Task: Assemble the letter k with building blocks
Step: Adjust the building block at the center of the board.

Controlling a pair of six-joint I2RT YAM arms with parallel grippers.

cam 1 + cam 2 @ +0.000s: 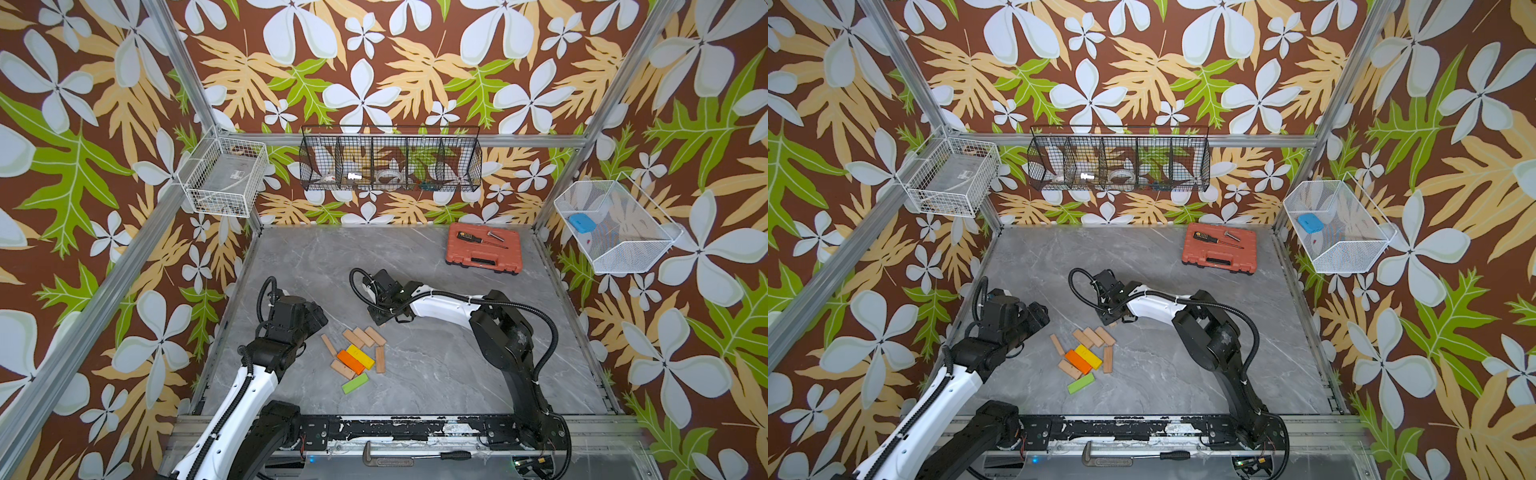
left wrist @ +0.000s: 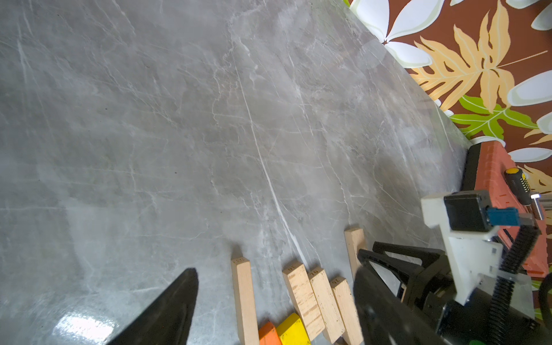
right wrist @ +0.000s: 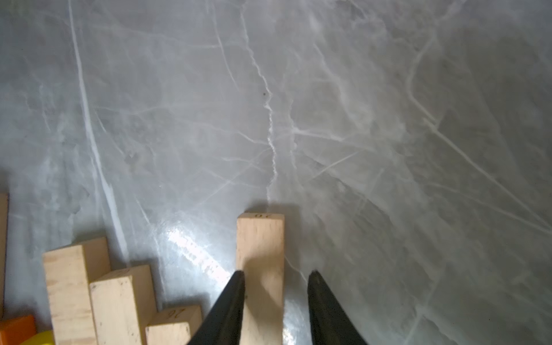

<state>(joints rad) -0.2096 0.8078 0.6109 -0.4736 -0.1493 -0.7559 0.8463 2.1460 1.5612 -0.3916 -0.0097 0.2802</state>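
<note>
Right gripper (image 3: 276, 273) astride plain wood plank (image 3: 260, 239), not clamped: gap beside one finger. Plank flat on table (image 3: 298, 119) between fingers, other blocks (image 1: 358, 353) off to one side. Likely light, stiff, smooth; pinch long edges mid-length. Left gripper (image 2: 274, 268) spread, empty.

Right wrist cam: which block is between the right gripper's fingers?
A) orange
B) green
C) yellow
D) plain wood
D: in the right wrist view the right gripper straddles a plain wood block that lies apart from the pile, with a gap showing on one side. In a top view the orange block, yellow block and green block lie in the cluster, away from it.
</note>
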